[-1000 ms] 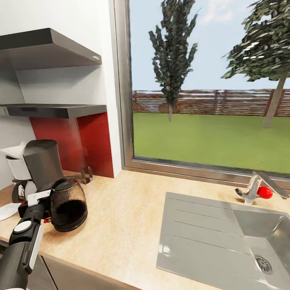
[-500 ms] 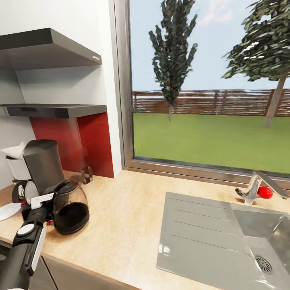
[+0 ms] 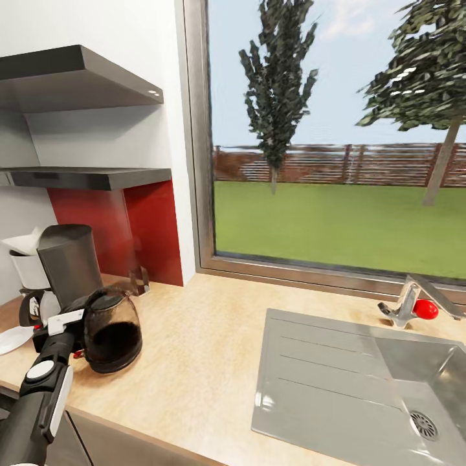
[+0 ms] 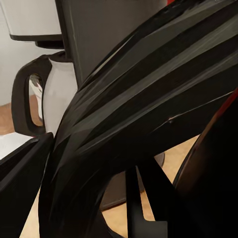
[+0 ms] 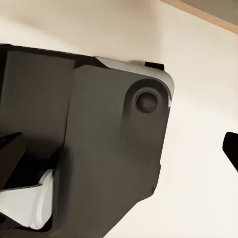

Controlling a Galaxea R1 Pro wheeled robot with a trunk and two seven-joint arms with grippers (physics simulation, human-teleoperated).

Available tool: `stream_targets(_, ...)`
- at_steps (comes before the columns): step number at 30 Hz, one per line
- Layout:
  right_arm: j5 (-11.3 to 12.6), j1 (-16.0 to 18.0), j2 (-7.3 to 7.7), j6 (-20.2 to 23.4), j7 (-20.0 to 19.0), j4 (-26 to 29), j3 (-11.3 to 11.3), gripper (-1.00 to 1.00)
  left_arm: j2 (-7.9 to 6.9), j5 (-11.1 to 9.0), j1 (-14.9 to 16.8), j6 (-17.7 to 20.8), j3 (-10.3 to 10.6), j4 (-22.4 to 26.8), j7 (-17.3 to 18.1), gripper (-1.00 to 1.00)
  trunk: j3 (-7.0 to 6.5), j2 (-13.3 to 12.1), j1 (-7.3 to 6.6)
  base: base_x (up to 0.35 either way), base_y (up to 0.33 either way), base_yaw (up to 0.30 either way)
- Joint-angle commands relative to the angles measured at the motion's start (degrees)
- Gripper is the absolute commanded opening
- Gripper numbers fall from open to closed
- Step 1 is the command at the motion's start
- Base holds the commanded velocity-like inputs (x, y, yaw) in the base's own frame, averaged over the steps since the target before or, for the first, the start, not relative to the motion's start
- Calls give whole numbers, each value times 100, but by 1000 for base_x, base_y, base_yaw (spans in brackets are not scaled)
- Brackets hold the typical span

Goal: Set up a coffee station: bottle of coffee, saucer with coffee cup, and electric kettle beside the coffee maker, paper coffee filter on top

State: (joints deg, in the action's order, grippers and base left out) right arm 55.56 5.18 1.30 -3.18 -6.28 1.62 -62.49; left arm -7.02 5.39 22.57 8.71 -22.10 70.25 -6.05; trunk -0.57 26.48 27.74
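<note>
So the left gripper [image 3: 76,329] is sitting right up against the electric kettle [image 3: 111,338], apparently gripping its handle, can't tell for sure. Just past it the coffee maker [image 3: 68,264] is standing, with the saucer [image 3: 11,339] lying off to the gripper's left on the kitchen countertop [image 3: 194,362].

The left gripper [image 3: 72,327] is masked where it meets the electric kettle [image 3: 111,335], so whether its jaws stand apart or together cannot be told. The saucer [image 3: 11,339] is cut off by the head view's edge. The coffee maker [image 3: 65,268] hides its own base behind the kettle and arm.
</note>
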Motion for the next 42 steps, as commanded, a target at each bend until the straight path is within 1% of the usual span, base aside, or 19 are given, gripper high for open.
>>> stream_targets(1, 61, 0, 2, -11, -22, -2, -44, 100, -1, 79, 1, 35, 4, -15, -28, -100, 2, 4, 2, 0, 0, 0)
stream_targets(11, 61, -6, 2, -11, -22, -3, -44, 100, -25, 97, -2, 30, -3, -159, -28, -100, 2, 4, 2, 0, 0, 0)
stream_targets(14, 61, -8, 2, -12, -22, -3, -44, 100, -45, 101, -4, 0, -10, -291, -41, -100, 2, 4, 2, 0, 0, 0)
stream_targets(18, 61, -8, 2, -12, -22, -3, -44, 100, -53, 102, -1, -251, -13, -346, -59, -100, 2, 4, 2, 0, 0, 0)
stream_targets(22, 61, -8, 2, -12, -22, -3, -44, 100, -54, 102, -1, -331, -14, -353, -68, -100, 2, 4, 2, 0, 0, 0)
stream_targets(25, 61, -8, 2, -11, -22, -3, -44, 100, -60, 121, -8, -350, -14, -357, -237, -100, 2, 4, 2, 0, 0, 0)
stream_targets(28, 61, -8, 2, -11, -22, -3, -44, 100, -59, 225, -14, -378, -9, -361, -505, -100, 2, 4, 2, 0, 0, 0)
stream_targets(29, 61, -8, 2, -11, -22, -3, -44, 100, -57, 250, -15, -381, -8, -360, -536, -100, 2, 4, 2, 0, 0, 0)
stream_targets(33, 61, -8, 2, -13, -22, -3, -44, 100, -54, 310, -16, -386, -6, -360, -583, -100, 2, 4, 2, 0, 0, 0)
stream_targets(42, 61, -8, 2, -11, -22, -3, -44, 100, -48, 329, -16, -390, 1, -362, -591, -100, 2, 4, 2, 0, 0, 0)
